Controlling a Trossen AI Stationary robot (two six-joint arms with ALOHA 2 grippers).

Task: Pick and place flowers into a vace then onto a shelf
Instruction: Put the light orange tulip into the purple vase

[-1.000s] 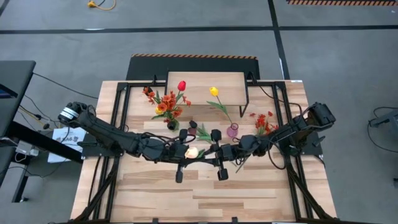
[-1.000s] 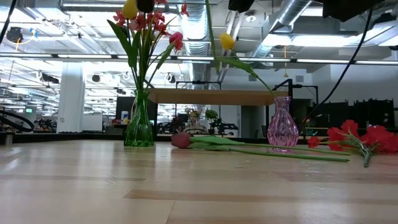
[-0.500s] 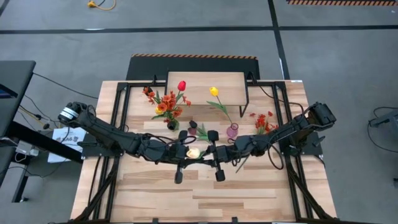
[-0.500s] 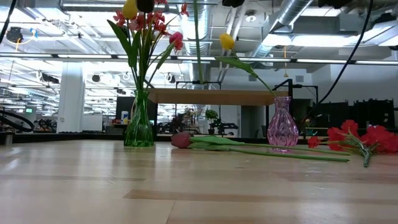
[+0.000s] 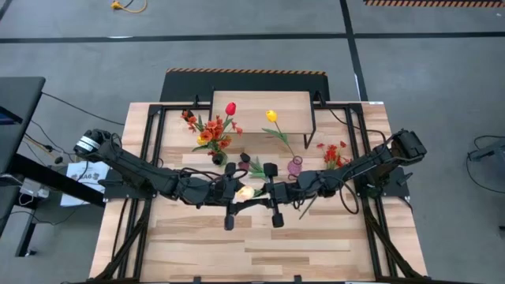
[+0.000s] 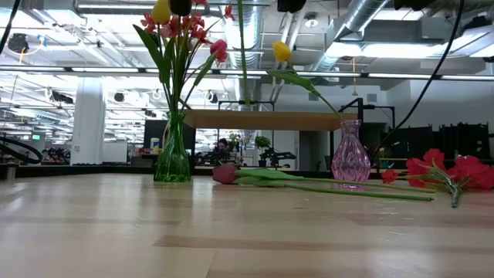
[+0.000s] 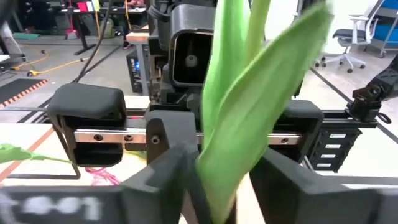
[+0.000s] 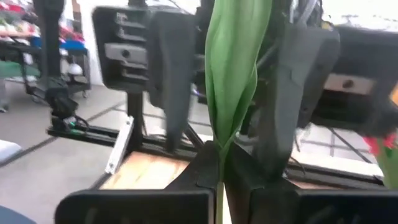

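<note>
- Gripping the green stem of a cream tulip (image 5: 246,192), the right hand (image 5: 272,196) is clamped shut on it above the table (image 5: 260,244).
- Facing it, the left hand (image 5: 233,197) has its fingers parted around the stem.

Even indoor light, soft wrist views

Ceiling strip lights (image 6: 231,73) glare in the low view; the tabletop (image 5: 260,244) shows only faint shadows; close green leaves (image 7: 249,118) and dark fingers (image 8: 205,168) blur in both wrist views.
</note>
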